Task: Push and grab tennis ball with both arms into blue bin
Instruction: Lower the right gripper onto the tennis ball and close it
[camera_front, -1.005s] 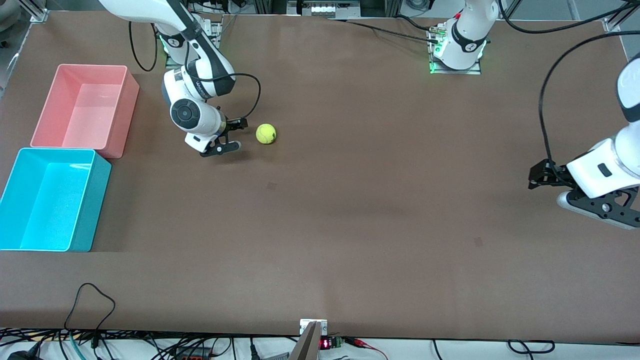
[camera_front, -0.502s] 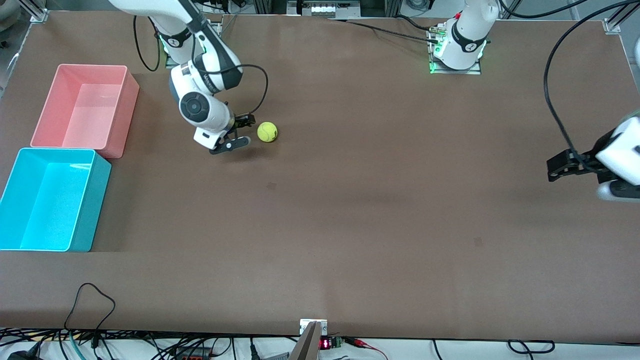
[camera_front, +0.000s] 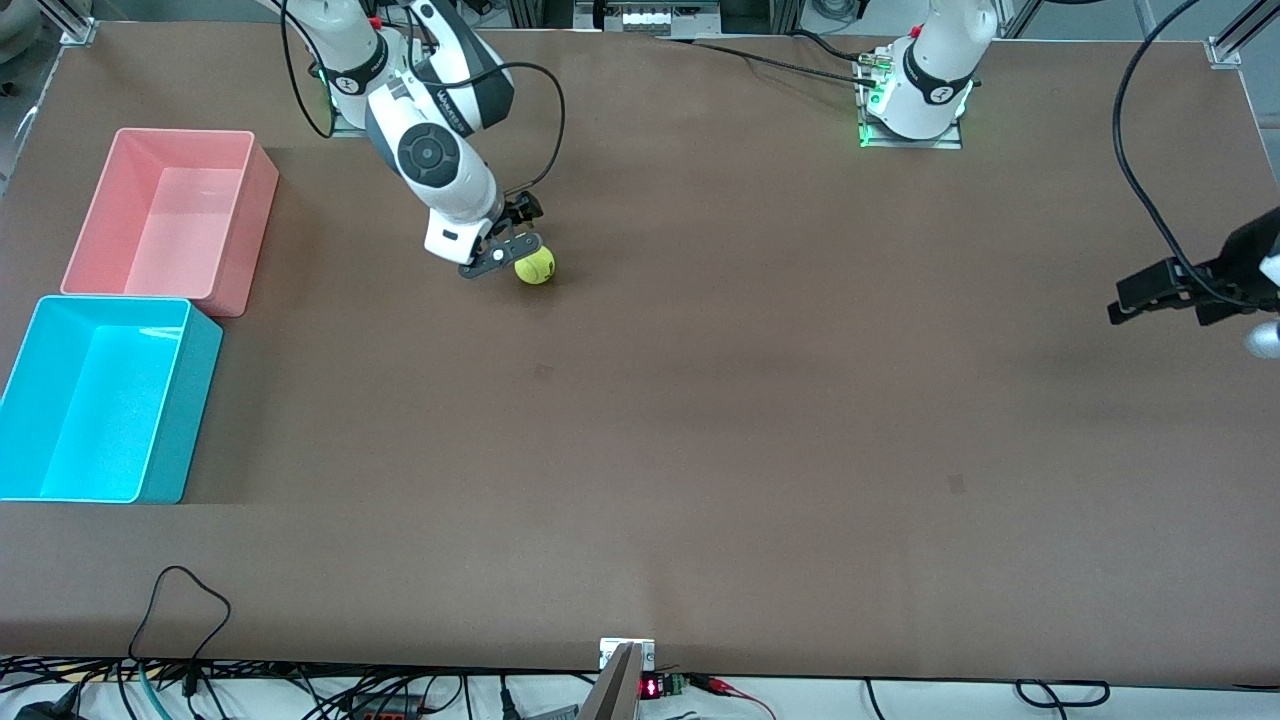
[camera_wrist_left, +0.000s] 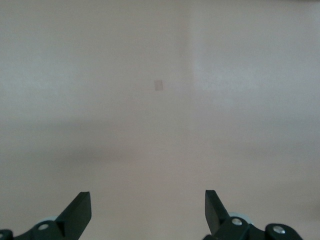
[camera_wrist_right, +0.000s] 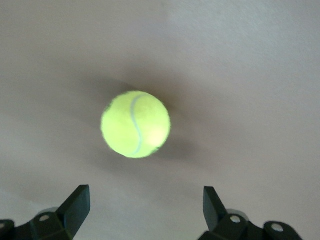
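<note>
The tennis ball (camera_front: 535, 266) lies on the brown table near the right arm's base. It also shows in the right wrist view (camera_wrist_right: 136, 124), on the table just ahead of the fingertips and not between them. My right gripper (camera_front: 510, 254) is open and empty and hangs low beside the ball; in its own view (camera_wrist_right: 145, 198) the jaws stand wide apart. My left gripper (camera_wrist_left: 148, 201) is open and empty over bare table at the left arm's end, and the front view's edge mostly cuts off the arm behind it. The blue bin (camera_front: 186, 420) stands empty at the right arm's end.
A pink bin (camera_front: 262, 190) stands empty beside the blue bin, farther from the front camera. Cables hang from both arms. A small dark mark (camera_front: 543, 372) is on the table nearer the front camera than the ball.
My right gripper has swung toward the ball and now sits right beside it. The ball has barely moved. My left arm has drawn back toward the table's edge.
</note>
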